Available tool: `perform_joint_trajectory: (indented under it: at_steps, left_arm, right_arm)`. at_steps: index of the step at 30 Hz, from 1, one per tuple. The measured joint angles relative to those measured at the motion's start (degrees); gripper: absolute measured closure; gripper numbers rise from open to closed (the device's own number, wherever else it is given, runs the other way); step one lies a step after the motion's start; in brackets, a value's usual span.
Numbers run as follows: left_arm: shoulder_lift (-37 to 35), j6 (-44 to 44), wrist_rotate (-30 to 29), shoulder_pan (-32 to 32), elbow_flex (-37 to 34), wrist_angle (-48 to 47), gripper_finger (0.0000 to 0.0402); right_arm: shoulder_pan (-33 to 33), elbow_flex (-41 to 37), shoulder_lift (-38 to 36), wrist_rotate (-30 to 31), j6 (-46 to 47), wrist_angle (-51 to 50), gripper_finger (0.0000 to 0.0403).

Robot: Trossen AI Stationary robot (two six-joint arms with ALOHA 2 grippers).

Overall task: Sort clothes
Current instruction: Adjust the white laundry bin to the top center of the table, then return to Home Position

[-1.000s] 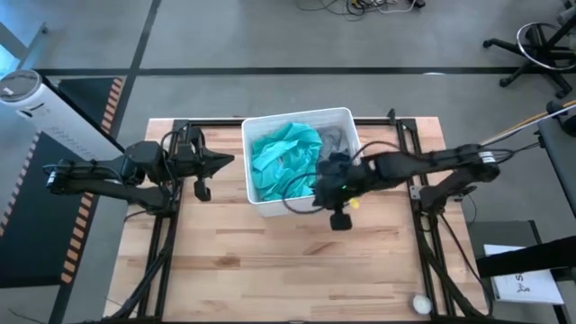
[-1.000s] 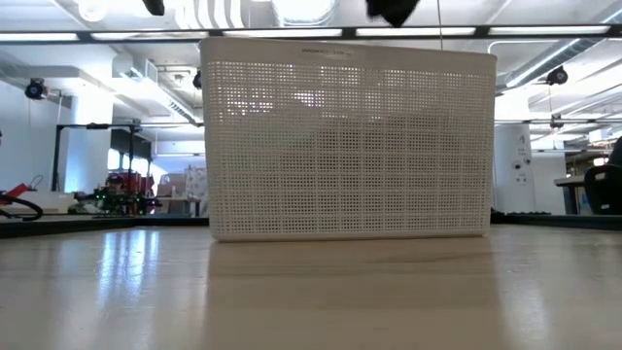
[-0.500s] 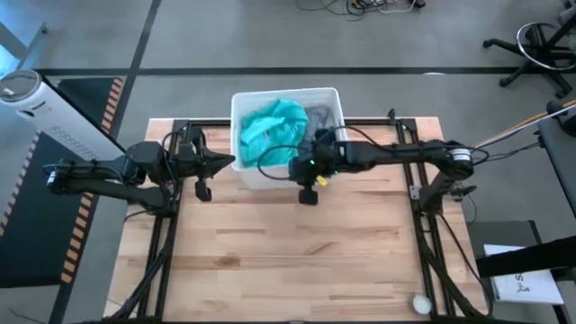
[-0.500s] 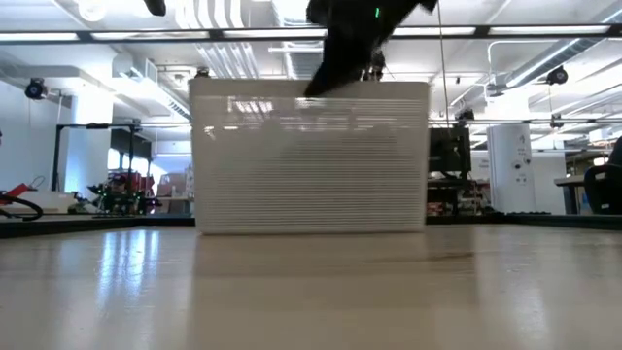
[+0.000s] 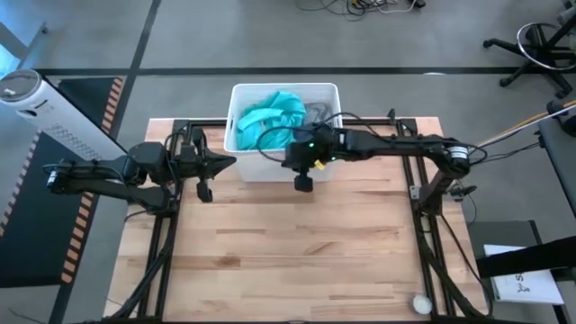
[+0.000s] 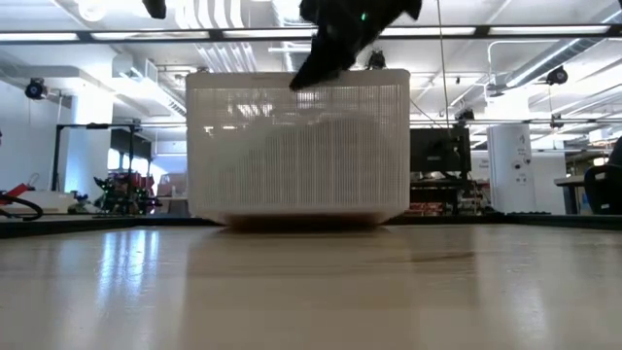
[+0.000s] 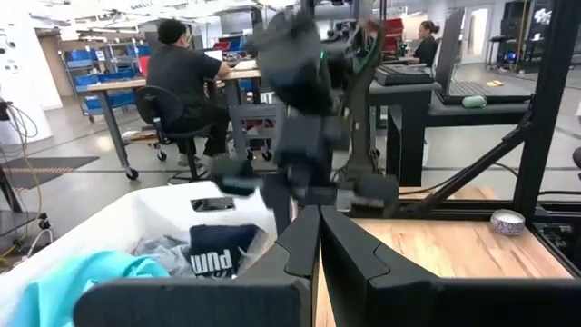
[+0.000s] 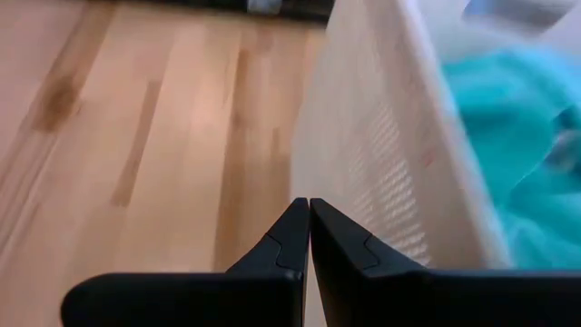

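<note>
A white perforated bin (image 5: 331,135) stands at the table's far edge, left of centre, and takes up the middle of the low view (image 6: 296,156). In it lie a teal garment (image 5: 265,117), a grey one (image 5: 317,113) and a navy one with white letters (image 7: 218,254). My right gripper (image 5: 290,160) is shut at the bin's near wall, outside it. My left gripper (image 5: 227,162) is shut and empty, just left of the bin's near left corner. My right gripper has its shut fingertips (image 8: 300,218) against the outer face of the bin's near wall (image 8: 363,173), slanting in from the table's right and near side. The fingers lie almost along the wall. The bin stands upright on the table.
Black frame rails (image 5: 162,234) run along both sides of the wooden table. A small round tin (image 5: 420,304) lies at the near right corner. The near half of the table (image 5: 288,252) is bare wood. People sit at desks beyond the table in the left wrist view (image 7: 182,82).
My right gripper has swept toward the table's far edge and left, staying shut. The bin has slid along the table with it, further toward the far edge and a little leftward, turning slightly. The clothes have stayed inside it.
</note>
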Motion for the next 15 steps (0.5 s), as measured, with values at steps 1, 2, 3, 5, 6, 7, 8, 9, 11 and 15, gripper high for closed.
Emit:
perform_joint_trajectory:
  at_steps: [1, 2, 3, 5, 6, 7, 8, 9, 11, 15]
  left_arm:
    - [0.00, 0.21, 0.07, -0.01, -0.20, 0.20, 0.0402]
    - [0.00, 0.22, 0.52, -0.01, -0.49, 0.14, 0.0402]
    - [0.00, 0.27, 1.09, -0.01, -0.87, 0.10, 0.0402]
    - [-0.01, 0.73, 2.22, -0.09, -2.06, 0.56, 0.0402]
    - [-0.06, 0.82, 2.67, -0.18, -2.86, 1.06, 0.0402]
    - [-0.11, 0.86, 2.95, -0.37, -3.73, 1.87, 0.0402]
    - [-0.11, 0.94, 3.01, -0.49, -4.59, 2.79, 0.0402]
    - [-0.11, 1.19, 3.02, -0.71, -5.57, 4.17, 0.0402]
    - [-0.13, 1.94, 3.04, -1.30, -7.87, 7.29, 0.0402]
    - [-0.24, 3.21, 4.98, -2.77, -12.55, 13.70, 0.0402]
  right_arm:
    - [0.54, -0.12, -0.89, 0.30, -0.02, 0.06, 0.0403]
    - [0.95, -0.54, -1.60, 0.36, -0.06, 0.15, 0.0403]
    - [1.47, -1.09, -2.24, 0.33, -0.25, -0.06, 0.0403]
    - [2.59, -2.59, -3.53, -0.11, -1.00, -0.25, 0.0403]
    - [3.16, -3.48, -4.27, -0.19, -1.47, -0.19, 0.0403]
    - [3.70, -4.56, -5.22, -0.40, -1.87, -0.01, 0.0403]
    - [4.22, -5.87, -6.13, -0.56, -2.13, 0.62, 0.0403]
    - [4.75, -7.43, -7.08, -0.54, -2.11, 1.93, 0.0403]
    - [5.81, -11.79, -9.43, -0.54, -2.09, 5.19, 0.0403]
    - [8.04, -22.02, -14.65, -0.96, -1.22, 15.21, 0.0403]
